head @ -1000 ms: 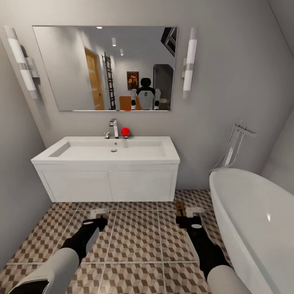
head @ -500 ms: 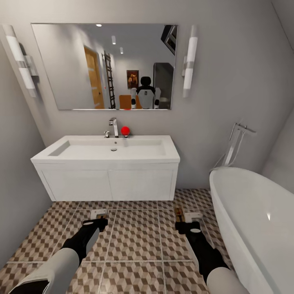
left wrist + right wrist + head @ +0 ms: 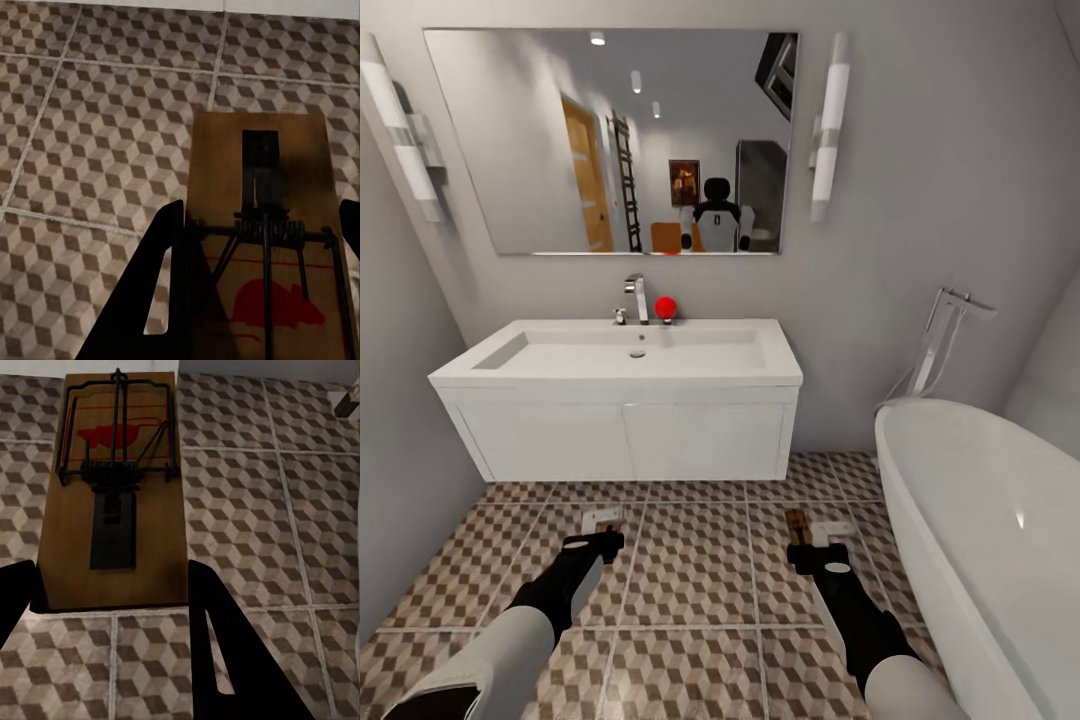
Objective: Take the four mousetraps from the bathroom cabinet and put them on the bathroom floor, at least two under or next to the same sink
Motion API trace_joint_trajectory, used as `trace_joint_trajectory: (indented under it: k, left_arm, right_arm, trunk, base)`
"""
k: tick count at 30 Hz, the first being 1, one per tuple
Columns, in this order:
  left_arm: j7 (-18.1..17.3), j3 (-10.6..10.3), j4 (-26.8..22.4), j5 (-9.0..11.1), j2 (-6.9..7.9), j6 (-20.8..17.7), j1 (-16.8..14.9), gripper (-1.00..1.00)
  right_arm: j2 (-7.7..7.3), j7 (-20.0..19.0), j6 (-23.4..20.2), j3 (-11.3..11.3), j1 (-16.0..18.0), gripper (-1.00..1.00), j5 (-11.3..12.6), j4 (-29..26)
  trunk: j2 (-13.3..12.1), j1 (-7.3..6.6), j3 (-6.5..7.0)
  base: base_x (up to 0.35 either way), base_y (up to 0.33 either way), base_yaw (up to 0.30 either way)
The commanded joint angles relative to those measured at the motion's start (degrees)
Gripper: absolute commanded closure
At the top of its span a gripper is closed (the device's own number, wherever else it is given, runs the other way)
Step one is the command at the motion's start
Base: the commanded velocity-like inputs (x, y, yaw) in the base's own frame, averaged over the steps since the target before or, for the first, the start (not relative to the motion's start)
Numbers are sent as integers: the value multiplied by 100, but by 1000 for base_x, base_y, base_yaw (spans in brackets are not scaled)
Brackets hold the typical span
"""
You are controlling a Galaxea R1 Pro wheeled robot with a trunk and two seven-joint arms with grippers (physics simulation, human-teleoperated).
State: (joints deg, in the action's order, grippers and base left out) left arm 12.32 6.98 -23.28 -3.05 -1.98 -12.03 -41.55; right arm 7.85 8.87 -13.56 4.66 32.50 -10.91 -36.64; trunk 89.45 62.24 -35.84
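Two mousetraps are in hand above the cube-patterned bathroom floor (image 3: pixel 690 590). My left gripper (image 3: pixel 598 541) is shut on one mousetrap (image 3: pixel 603 520); in the left wrist view its brown board (image 3: pixel 225 180) with dark wire and a red mouse mark sits between the black fingers (image 3: pixel 161 300). My right gripper (image 3: pixel 812 553) is shut on the other mousetrap (image 3: pixel 796 525), whose board (image 3: pixel 157 525) fills the gap between the two fingers (image 3: pixel 221 652) in the right wrist view. The white bathroom sink (image 3: pixel 610 385) on its vanity stands straight ahead, beyond both grippers. Other mousetraps are out of view.
A white oval bathtub (image 3: pixel 980 500) stands at the right, close to my right arm, with a chrome floor tap (image 3: pixel 940 340) behind it. Grey walls close in at the left and back. A mirror (image 3: pixel 610 140) hangs over the sink, and a red ball (image 3: pixel 665 307) sits by the chrome tap (image 3: pixel 637 298).
The whole head view has shifted: the sink and mirror look slightly larger and nearer. Both grippers keep their mousetraps and hold about the same place in the picture.
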Motion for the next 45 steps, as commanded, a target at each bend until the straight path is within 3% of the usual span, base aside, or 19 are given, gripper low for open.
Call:
trace_joint_trajectory:
  k: [1, 45]
  left_arm:
    - [16, 23, -6, -40, -5, -36, -2, 100]
    - [14, 15, 326, -42, -57, -1, -2, 100]
  right_arm:
    - [8, -17, -33, 22, 2, 100, -43, -10]
    - [15, -17, -23, 17, 2, 100, -43, 1]
  trunk:
    - [45, 22, -33]
    - [1809, 989, -1229]
  base:
    - [0, 0, 0]
    - [0, 0, 0]
